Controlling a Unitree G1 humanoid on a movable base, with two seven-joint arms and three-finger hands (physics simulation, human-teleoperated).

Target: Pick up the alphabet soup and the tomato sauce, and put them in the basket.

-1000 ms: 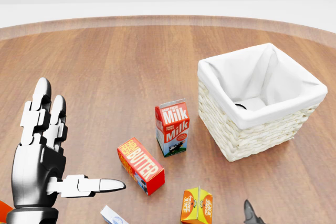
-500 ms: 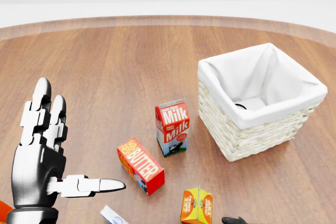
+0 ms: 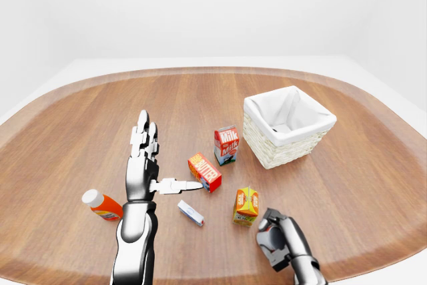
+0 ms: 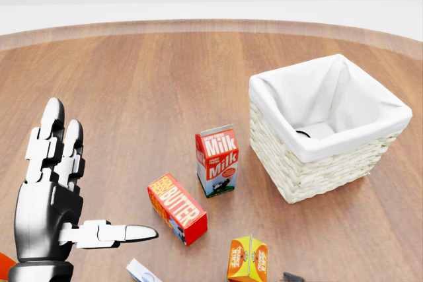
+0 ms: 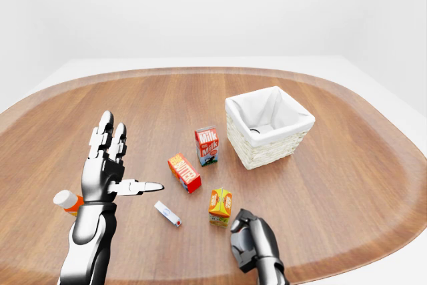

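While the left hand [image 3: 141, 171] hangs flat and released, fingers straight up and thumb poking sideways, the right hand [image 3: 279, 243] sits low with its fingers curled in tight, and whether anything is inside that fist I cannot tell

No soup can and no sauce can shows anywhere on the table [image 3: 80, 131]! One small dark curved thing [image 4: 303, 133] lies down in the basket [image 4: 310, 163], well beyond the right hand; it could be a can's rim, but it is too small to say

Now the danger: the juice carton [image 3: 246, 205] stands just beside the right fist, so a careless lift could tip it. The butter box [image 4: 176, 207] lies near the left thumb's tip, and a sweep that way could shove it into the milk carton [image 4: 217, 160] just past it

Textures, quickly: pale woven wicker walls, square, with a soft white cloth lining folded over the rim. Cartons are glossy printed card with gabled tops, the butter box a slim red brick. There's a flat little packet [image 3: 190, 213] below the thumb, a rounded orange bottle [image 3: 101, 205] with a white cap on the hand's outer side, and smooth wood grain underneath
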